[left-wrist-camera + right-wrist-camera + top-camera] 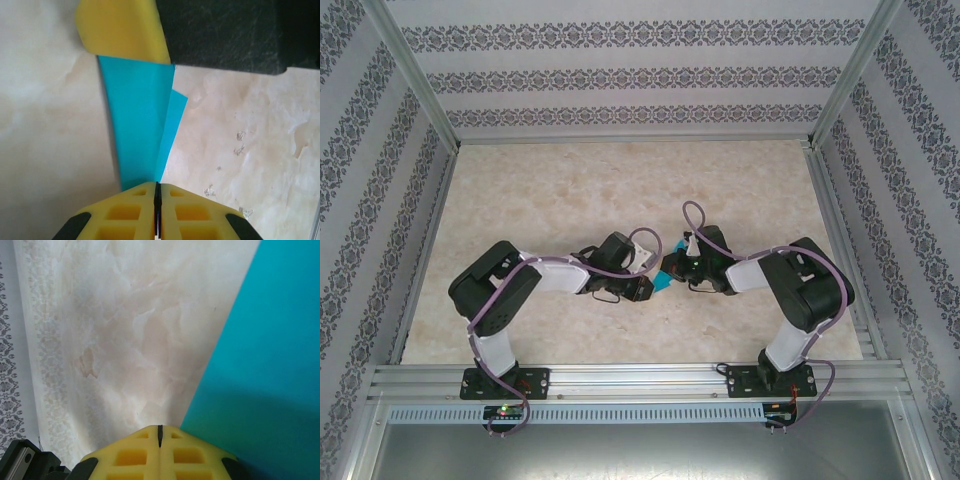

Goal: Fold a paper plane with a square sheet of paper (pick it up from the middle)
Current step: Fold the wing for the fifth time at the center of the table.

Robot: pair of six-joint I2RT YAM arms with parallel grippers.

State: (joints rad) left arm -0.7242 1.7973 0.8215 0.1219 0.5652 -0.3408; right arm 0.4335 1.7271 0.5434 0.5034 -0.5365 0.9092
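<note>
The sheet of paper (137, 120) is teal and folded into a narrow tapering strip, with a second layer showing along its right edge. In the left wrist view it runs from the tips of my left gripper (157, 185), which is shut on its near end, up to a yellow finger (122, 27) of the right gripper lying over its far end. My right gripper (160, 427) is shut with nothing in its slit, and the paper (270, 365) lies beside and under it on the right. From above, both grippers (648, 288) (672, 266) meet at the table's middle over the teal paper (663, 284).
The beige marbled table (570, 190) stretches behind and to both sides of the arms. Patterned walls and metal frame rails (630, 375) enclose it. A few small scuff marks (240, 142) dot the surface near the paper.
</note>
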